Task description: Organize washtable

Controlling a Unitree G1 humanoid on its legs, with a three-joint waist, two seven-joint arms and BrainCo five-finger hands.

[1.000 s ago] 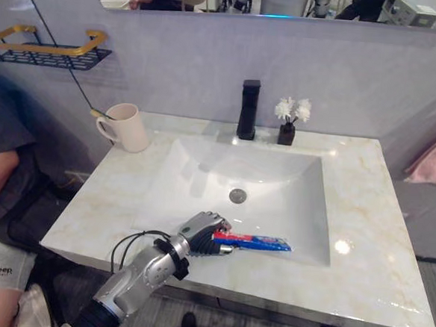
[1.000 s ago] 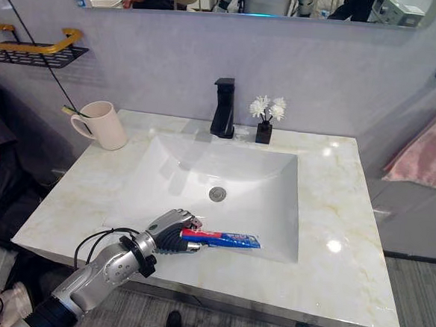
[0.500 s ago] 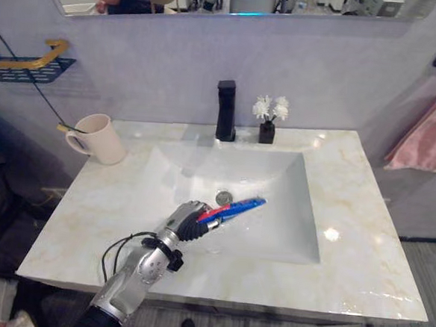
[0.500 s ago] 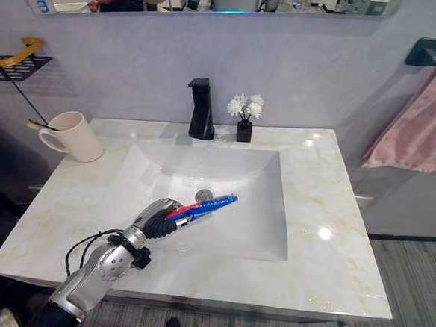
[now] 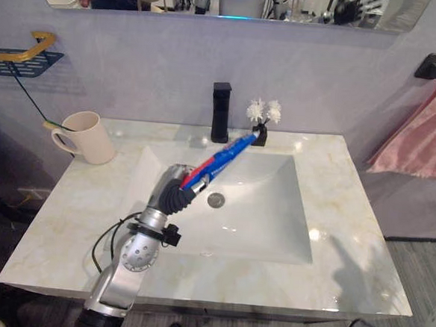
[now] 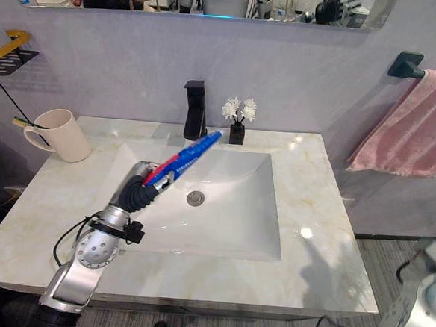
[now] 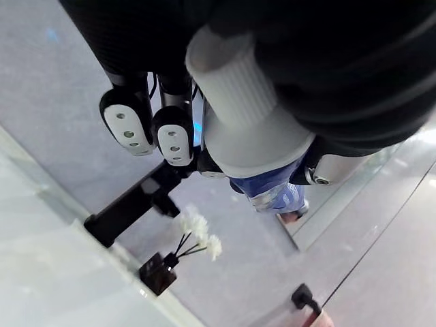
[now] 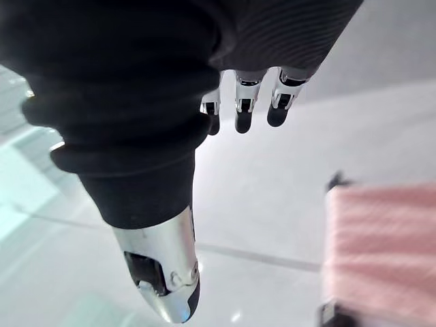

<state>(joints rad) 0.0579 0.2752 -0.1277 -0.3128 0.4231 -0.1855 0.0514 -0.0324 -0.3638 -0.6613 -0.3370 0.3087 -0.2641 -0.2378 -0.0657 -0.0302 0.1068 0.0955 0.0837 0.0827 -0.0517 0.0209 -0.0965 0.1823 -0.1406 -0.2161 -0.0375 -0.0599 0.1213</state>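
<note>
My left hand (image 5: 173, 191) is shut on a blue and red toothpaste tube (image 5: 222, 158), held in the air over the white sink basin (image 5: 266, 219). The tube slants up and away, its far end towards the black faucet (image 5: 220, 113) and the small flower vase (image 5: 262, 122). In the left wrist view the tube's white cap (image 7: 245, 116) sits in the palm, with fingers (image 7: 129, 122) curled beside it. A cream mug (image 5: 89, 137) with a toothbrush in it stands at the counter's back left. My right hand (image 8: 244, 112) is moving up with fingers spread open, holding nothing, near the pink towel (image 8: 381, 252).
The drain (image 5: 215, 200) lies in the basin below the tube. A pink towel (image 5: 422, 133) hangs from a black bar on the right wall. A black and gold wire shelf (image 5: 20, 52) is on the left wall. The marble counter (image 5: 347, 247) surrounds the basin.
The camera has shifted. My left hand has lifted the tube from the basin's front edge and tilted it from lying flat to pointing up at the faucet.
</note>
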